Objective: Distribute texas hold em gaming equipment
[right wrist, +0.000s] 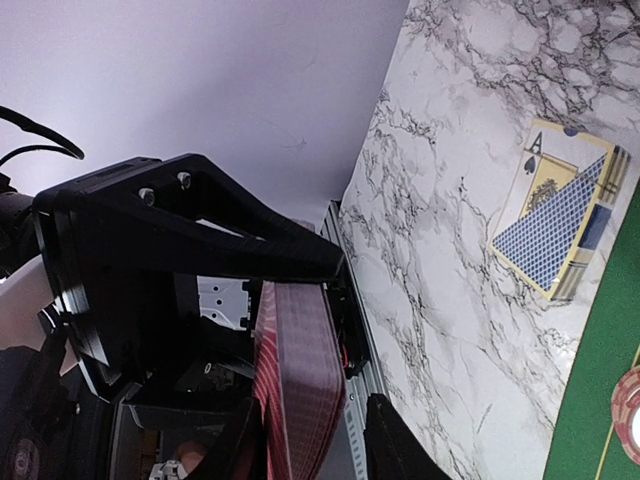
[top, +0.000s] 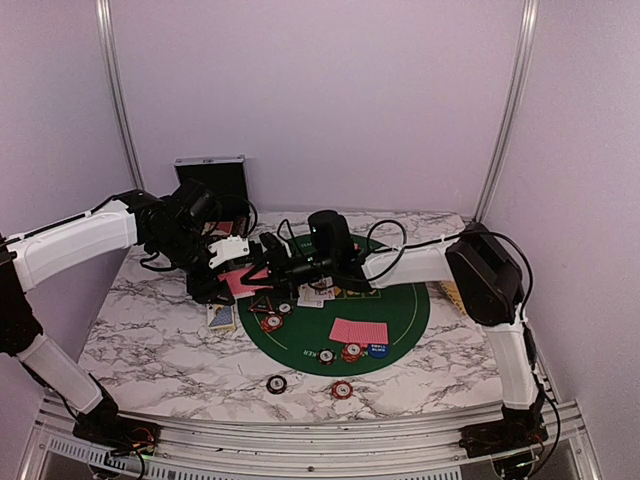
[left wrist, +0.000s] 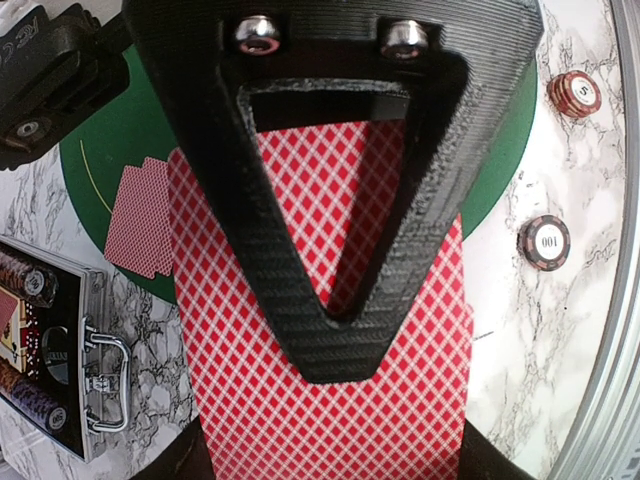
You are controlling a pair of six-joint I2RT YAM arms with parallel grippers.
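Note:
My left gripper (top: 222, 278) is shut on a deck of red-backed playing cards (top: 240, 283), held flat above the left edge of the green felt mat (top: 410, 315). In the left wrist view the deck (left wrist: 300, 400) fills the space under my upper finger (left wrist: 335, 340). My right gripper (top: 263, 264) reaches in from the right. Its fingers (right wrist: 385, 440) stand open on either side of the deck's edge (right wrist: 300, 370), with a gap on one side. Two red-backed cards (top: 358, 330) lie on the mat. Chips (top: 342, 389) lie on and near the mat.
A blue card box (top: 221, 316) lies on the marble beside the mat and also shows in the right wrist view (right wrist: 555, 220). A black chip (top: 276, 384) sits near the front edge. A blue disc (top: 378, 350) is on the mat. The black case (top: 210, 175) stands at the back.

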